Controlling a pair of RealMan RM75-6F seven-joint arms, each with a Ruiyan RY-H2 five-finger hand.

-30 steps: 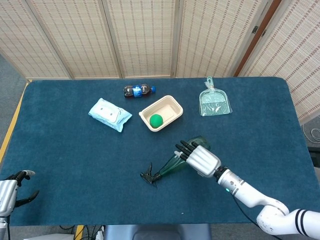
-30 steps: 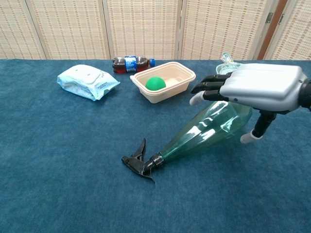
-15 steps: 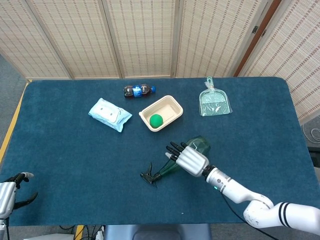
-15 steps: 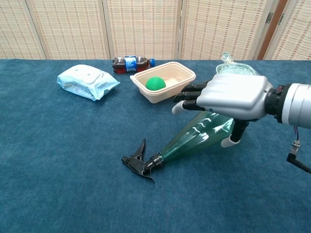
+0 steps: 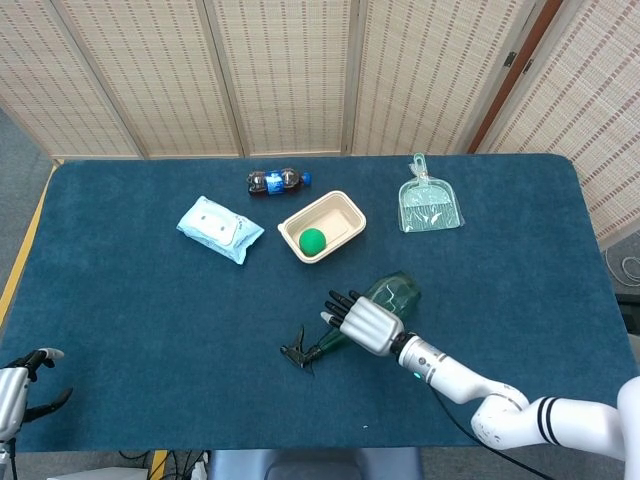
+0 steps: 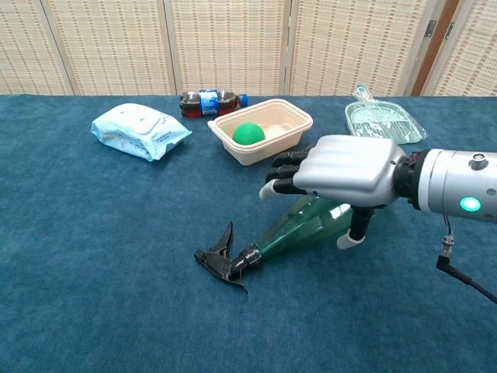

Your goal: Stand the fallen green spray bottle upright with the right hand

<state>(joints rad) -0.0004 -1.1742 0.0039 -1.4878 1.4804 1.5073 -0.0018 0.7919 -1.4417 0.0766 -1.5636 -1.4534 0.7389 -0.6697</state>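
Observation:
The green spray bottle [image 6: 299,229] lies on its side on the blue table, black trigger head [image 6: 221,262] toward the front left and wide base toward the right. In the head view the green spray bottle [image 5: 392,293] shows past my right hand [image 5: 357,319]. My right hand [image 6: 342,171] hovers palm down over the bottle's body, fingers spread and extended left, thumb hanging down at the bottle's near side. It holds nothing. My left hand [image 5: 15,392] sits at the table's front left corner, fingers apart and empty.
A beige tray [image 6: 299,120] with a green ball [image 6: 248,133] stands behind the bottle. A wipes pack [image 6: 140,130] lies at the left, a dark drink bottle [image 6: 208,101] at the back, a clear green dustpan [image 6: 384,122] at the back right.
My right hand has moved left and lower along the bottle, from over its base to over its middle. The bottle has not moved. My left hand has barely moved.

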